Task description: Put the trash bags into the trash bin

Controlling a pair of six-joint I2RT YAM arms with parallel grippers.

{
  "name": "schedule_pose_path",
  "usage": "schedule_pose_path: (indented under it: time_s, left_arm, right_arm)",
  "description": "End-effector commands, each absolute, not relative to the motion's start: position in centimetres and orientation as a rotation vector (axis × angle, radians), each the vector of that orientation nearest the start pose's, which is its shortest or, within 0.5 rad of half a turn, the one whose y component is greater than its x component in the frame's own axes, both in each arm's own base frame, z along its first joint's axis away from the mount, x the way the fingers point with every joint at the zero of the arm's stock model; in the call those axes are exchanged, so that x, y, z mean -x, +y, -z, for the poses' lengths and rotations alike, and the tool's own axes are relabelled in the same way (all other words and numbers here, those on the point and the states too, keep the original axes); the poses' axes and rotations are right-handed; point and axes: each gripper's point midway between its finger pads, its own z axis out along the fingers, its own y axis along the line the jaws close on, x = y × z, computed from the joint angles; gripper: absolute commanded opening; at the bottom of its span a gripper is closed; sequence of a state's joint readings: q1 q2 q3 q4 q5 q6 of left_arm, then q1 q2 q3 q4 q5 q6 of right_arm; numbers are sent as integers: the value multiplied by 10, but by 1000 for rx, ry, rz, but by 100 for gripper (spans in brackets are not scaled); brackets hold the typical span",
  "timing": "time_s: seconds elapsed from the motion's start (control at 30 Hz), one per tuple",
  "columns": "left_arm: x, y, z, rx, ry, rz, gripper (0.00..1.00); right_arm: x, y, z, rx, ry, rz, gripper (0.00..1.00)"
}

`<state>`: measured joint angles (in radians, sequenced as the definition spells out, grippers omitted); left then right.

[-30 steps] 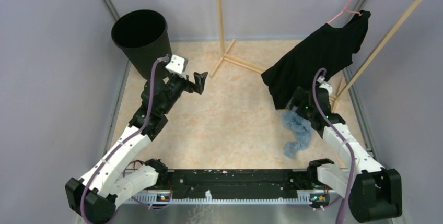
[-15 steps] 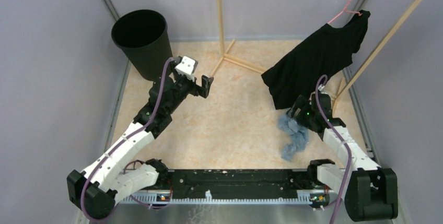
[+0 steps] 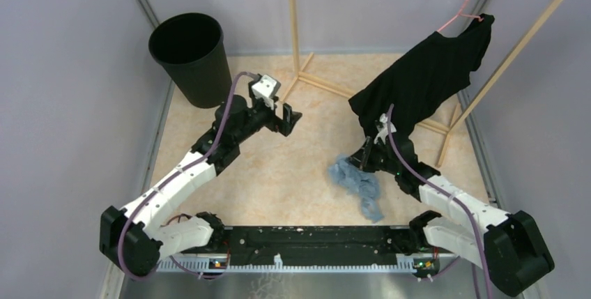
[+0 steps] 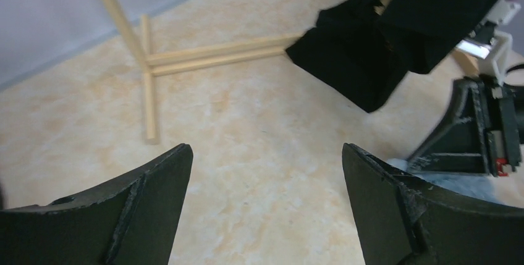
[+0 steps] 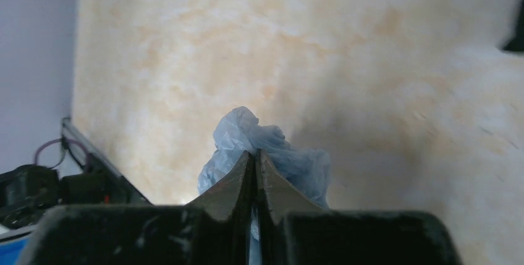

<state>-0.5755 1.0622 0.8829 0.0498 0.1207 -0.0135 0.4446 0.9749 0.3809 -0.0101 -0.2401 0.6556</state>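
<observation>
**Both arms have swung toward the middle**

Since one second ago, the right gripper (image 3: 359, 162) has pulled the pale blue trash bag (image 3: 357, 182) away from the right edge. The bag now sits near the middle of the bench, a little toward the near edge. The left gripper (image 3: 288, 119) has also moved. It was just beside the black trash bin (image 3: 202, 76) and now reaches out toward the middle.

The right gripper's fingers are pinched tight on a fold of the bag, and the rest of the bag hangs down in a crumpled tail. The left gripper is spread wide and holds nothing.

The bin stands in the far left corner, well apart from the bag. This looks like a pass from one arm to the other.

To do it well, the right arm should keep its pinch firm and lift the bag so the tail does not drag. The left gripper should close on a thick bunch of film, not a thin edge. Both should stay away from the black T-shirt (image 3: 425, 83) and the wooden clothes rack (image 3: 293, 20).
</observation>
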Motion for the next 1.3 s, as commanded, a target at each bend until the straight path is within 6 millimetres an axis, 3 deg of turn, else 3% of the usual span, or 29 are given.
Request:
schedule_pose_path:
  time_s: [0.0,0.17,0.3,0.47,0.57,0.63,0.7,0.77,0.87,1.03,1.17,1.23,1.27]
  left_arm:
    - [-292,-280,-282,-684,1646,837,96]
    - [-269,-315,-251,-847,1744,1072,99]
    - [-263,-330,-228,-866,1818,1196,99]
    - [-257,-348,-203,-888,1913,1366,97]
    - [-250,-355,-197,-919,1948,1471,85]
    - [-247,-358,-198,-928,1947,1520,73]
    - [-246,-360,-200,-926,1939,1554,70]
    - [-244,-360,-202,-932,1933,1572,77]
    - [-241,-358,-209,-949,1905,1567,98]
    - [-234,-357,-220,-975,1852,1597,96]
    - [-230,-359,-229,-982,1817,1651,75]
    - [-228,-358,-235,-994,1800,1654,80]
    - [-227,-356,-241,-998,1781,1639,89]
  right_arm:
    - [-254,228,-156,-35,1974,-1101,0]
    - [-258,250,-194,51,1835,-1225,0]
    - [-256,256,-209,93,1770,-1269,0]
    - [-254,259,-209,131,1769,-1269,0]
    - [-255,255,-209,121,1767,-1248,0]
    - [-255,252,-212,112,1760,-1234,0]
    - [-256,245,-213,83,1758,-1199,0]
    - [-259,235,-215,29,1750,-1156,0]
    - [-260,225,-217,-35,1726,-1126,0]
    - [-260,217,-226,-95,1703,-1143,0]
    - [-258,223,-241,-76,1688,-1195,0]
    - [-259,226,-245,-63,1697,-1199,0]
    - [-260,226,-246,-60,1703,-1197,0]
